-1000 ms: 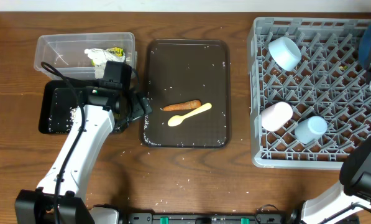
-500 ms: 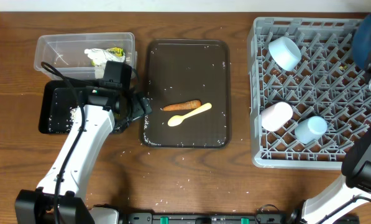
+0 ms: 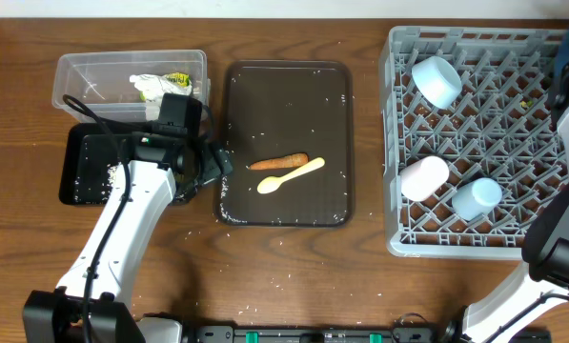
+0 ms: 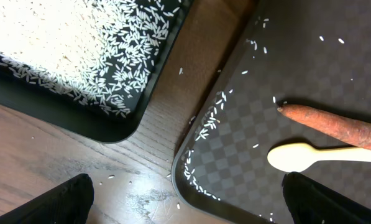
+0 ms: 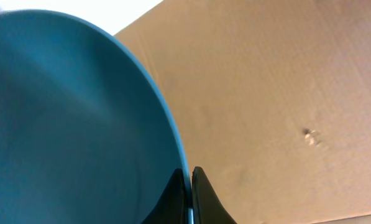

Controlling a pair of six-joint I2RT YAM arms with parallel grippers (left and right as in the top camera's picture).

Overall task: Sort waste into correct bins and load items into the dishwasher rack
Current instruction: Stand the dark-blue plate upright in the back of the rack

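Observation:
My left gripper (image 4: 185, 205) is open and empty, low over the gap between the black tray (image 3: 74, 186) and the brown serving tray (image 3: 289, 95). Rice (image 4: 61, 43) lies heaped in the black tray, and loose grains (image 4: 207, 121) lie on the serving tray's corner. The orange carrot stick (image 3: 279, 162) and pale yellow spoon (image 3: 292, 175) lie on the serving tray. Crumpled paper with a yellow-green wrapper (image 3: 158, 86) sits in the clear tub (image 3: 93, 71). My right gripper (image 5: 190, 186) is shut on the rim of the dark blue plate (image 5: 73, 124), held above the rack's (image 3: 475, 233) far right edge.
In the rack lie the white-and-light-blue bowl (image 3: 436, 81), the pink cup (image 3: 424, 177) and the light blue cup (image 3: 477, 198). A few rice grains are scattered on the wooden table (image 3: 284, 276) in front of the serving tray.
The dark blue plate at the right edge swung slightly left over the rack, then back to the right. The left arm has not moved.

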